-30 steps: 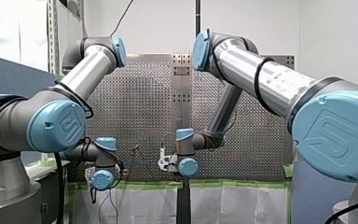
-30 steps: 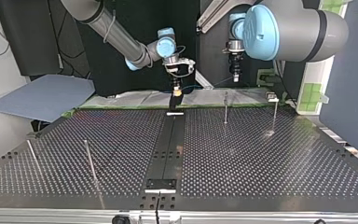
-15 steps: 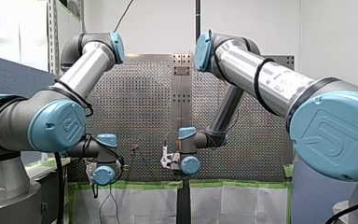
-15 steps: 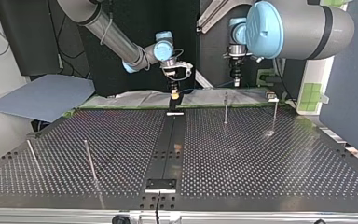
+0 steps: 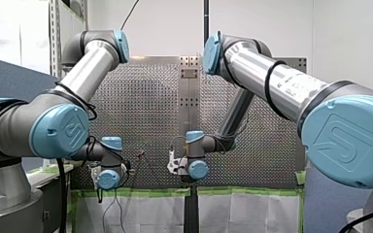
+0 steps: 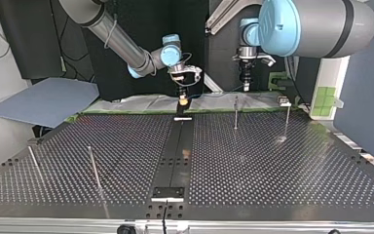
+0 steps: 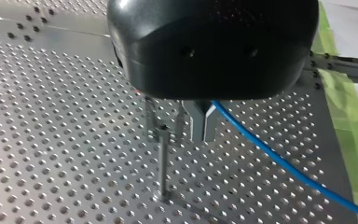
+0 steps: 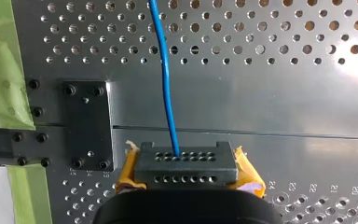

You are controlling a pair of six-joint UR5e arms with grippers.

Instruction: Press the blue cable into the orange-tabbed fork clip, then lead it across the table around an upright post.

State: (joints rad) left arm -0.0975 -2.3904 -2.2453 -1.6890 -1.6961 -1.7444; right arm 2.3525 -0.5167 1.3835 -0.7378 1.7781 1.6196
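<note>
A: Perforated metal table (image 6: 272, 165), matte grey, its round holes in even rows, with green tape (image 8: 0, 70) along one edge. What do we see of the cable?

B: We see one blue cable (image 8: 167, 93), thin, smooth and round. It runs straight ahead from our right gripper (image 8: 186, 161), which is yellow at its sides and pressed together on it. It also passes just beside our left gripper (image 7: 177, 130); whether that one grips, we cannot tell.

A: And the posts?

B: We count four slim steel posts (image 6: 235, 113) in the top view, two at upper right and two at lower left.
</note>
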